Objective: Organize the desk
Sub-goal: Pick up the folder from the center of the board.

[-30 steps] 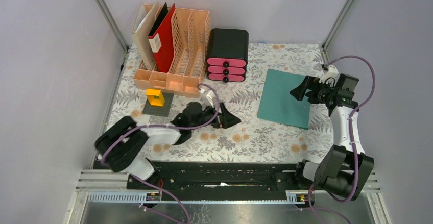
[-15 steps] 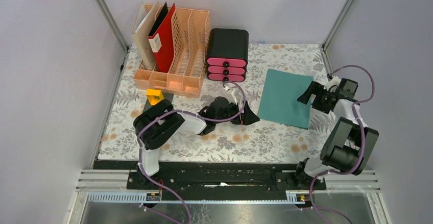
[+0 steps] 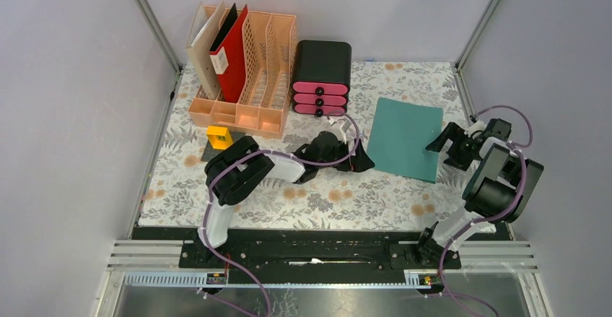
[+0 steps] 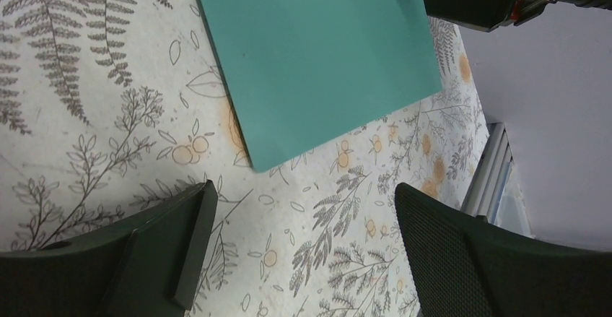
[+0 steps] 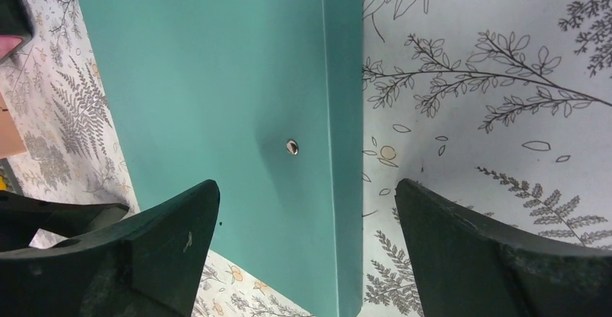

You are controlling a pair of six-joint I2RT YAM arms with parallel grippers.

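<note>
Desk [image 3: 325, 201] with one loose teal folder [image 3: 404, 138], flat on its right half.
I am flanking it: my left gripper [image 3: 363, 161] is hovering just beside its near-left corner, my right gripper [image 3: 442, 151] is straddling its right long edge (the closer of the two), both jaws gaping wide and gripping nothing; its long axis is running front to back.
</note>
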